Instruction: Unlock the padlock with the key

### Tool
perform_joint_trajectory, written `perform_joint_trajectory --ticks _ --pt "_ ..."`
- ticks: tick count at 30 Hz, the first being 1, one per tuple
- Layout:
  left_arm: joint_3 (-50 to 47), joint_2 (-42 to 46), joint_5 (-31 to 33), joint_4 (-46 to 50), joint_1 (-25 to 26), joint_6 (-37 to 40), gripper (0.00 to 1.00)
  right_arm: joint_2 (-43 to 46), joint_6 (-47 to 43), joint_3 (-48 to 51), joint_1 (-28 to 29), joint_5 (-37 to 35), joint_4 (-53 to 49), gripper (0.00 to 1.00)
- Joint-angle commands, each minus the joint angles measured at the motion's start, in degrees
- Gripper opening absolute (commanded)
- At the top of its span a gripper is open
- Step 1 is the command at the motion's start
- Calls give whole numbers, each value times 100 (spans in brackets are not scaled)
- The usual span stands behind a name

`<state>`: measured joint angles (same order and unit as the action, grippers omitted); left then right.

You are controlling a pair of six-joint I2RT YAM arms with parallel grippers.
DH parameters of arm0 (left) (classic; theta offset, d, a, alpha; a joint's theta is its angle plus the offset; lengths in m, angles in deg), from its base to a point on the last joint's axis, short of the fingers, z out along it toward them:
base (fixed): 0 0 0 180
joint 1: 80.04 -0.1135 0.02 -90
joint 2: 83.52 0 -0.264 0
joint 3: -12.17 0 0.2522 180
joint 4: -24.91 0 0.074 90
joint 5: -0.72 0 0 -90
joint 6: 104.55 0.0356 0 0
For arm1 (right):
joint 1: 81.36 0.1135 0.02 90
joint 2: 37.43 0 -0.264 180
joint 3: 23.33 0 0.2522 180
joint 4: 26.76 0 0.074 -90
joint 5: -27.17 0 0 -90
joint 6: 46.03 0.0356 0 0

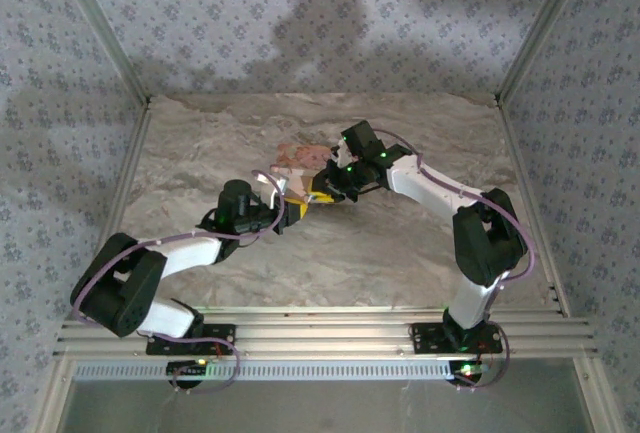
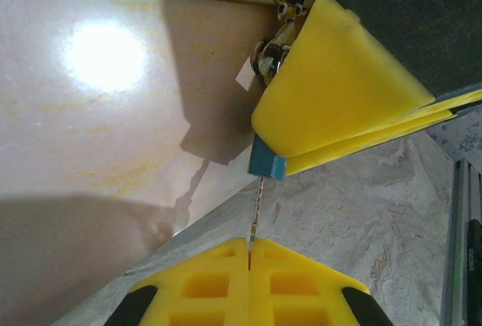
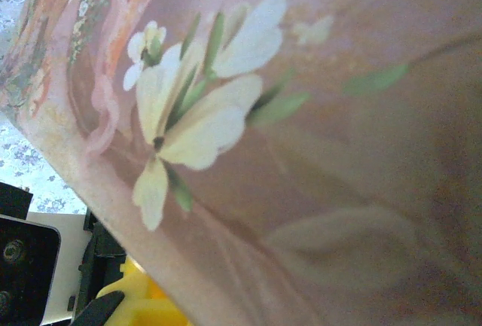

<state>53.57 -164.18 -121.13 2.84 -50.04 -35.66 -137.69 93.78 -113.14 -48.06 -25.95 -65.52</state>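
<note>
The tiny teal padlock (image 2: pixel 266 166) hangs by the metal hasp (image 2: pixel 273 51) of the pink floral box (image 1: pixel 300 158). The right gripper's yellow fingers (image 2: pixel 331 85) clamp it from the upper right. My left gripper (image 2: pixel 249 242) is shut on the key (image 2: pixel 257 205), whose thin blade runs straight up from the fingertips to the padlock's underside. Seen from above, the left gripper (image 1: pixel 290 211) and right gripper (image 1: pixel 322 196) meet tip to tip at the box's front. How deep the key sits in the lock is hidden.
The box's glossy side (image 2: pixel 113 115) rises close on the left of the key. Its flowered surface (image 3: pixel 301 153) sits right against the right wrist camera. Marbled tabletop (image 1: pixel 400 243) stretches in front; patterned walls enclose the back and sides.
</note>
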Motion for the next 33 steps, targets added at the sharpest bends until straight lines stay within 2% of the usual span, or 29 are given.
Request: perform_joint_trajectory --ticks 1,10,24,33 --pt "137 59 -122 -139 -27 -68 0 122 114 -1 53 286 187 0" --pt "171 -36 -304 -162 4 -43 0 113 102 -20 49 289 182 0" --pt "207 -16 116 -172 -2 -178 0 104 106 11 115 328 196 0" --pt "279 13 31 -149 -17 -135 0 18 19 13 141 398 124 0"
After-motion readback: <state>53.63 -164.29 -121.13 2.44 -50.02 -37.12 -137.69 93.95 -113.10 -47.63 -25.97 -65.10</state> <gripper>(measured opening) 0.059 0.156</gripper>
